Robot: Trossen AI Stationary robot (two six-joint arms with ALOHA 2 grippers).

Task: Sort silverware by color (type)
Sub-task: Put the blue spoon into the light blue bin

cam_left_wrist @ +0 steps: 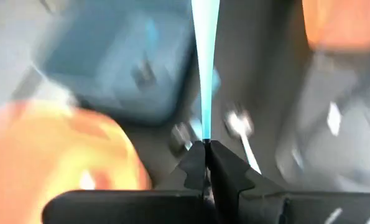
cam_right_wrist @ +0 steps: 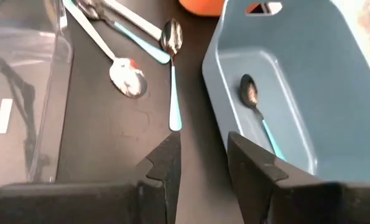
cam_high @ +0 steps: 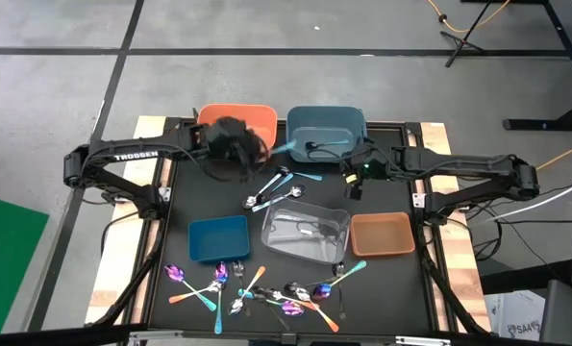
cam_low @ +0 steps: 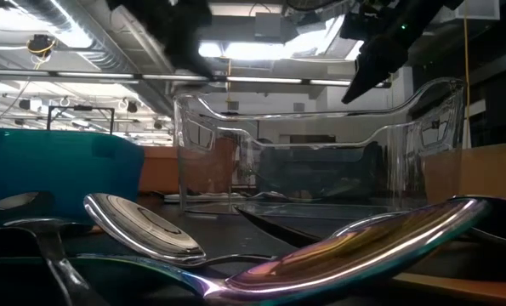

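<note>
We see the left claw (cam_left_wrist: 206,149) pinched shut on a teal handle (cam_left_wrist: 203,68), a thin strip sticking straight out from between the fingertips; the utensil's head is not visible, so we cannot tell spoon or fork. In the high view the left claw (cam_high: 257,159) sits over the back of the black surface (cam_high: 180,202), just by the orange bin (cam_high: 257,117) and beside the grey-blue bin (cam_high: 348,123).

The right claw (cam_right_wrist: 203,155) is open, fingers apart, holding nothing, hanging above the surface at the front wall of the grey-blue bin. We see one teal-handled spoon (cam_right_wrist: 254,106) lying inside that bin. Just outside it, on the surface, lies another teal-handled spoon (cam_right_wrist: 172,68) and a plain silver spoon (cam_right_wrist: 127,78).

A loose silverware pile (cam_high: 266,288) is spread along the front edge, well apart from both claws. The clear bin (cam_high: 305,233) is empty; it sits between the small blue bin (cam_high: 218,238) and the brown bin (cam_high: 382,234).
</note>
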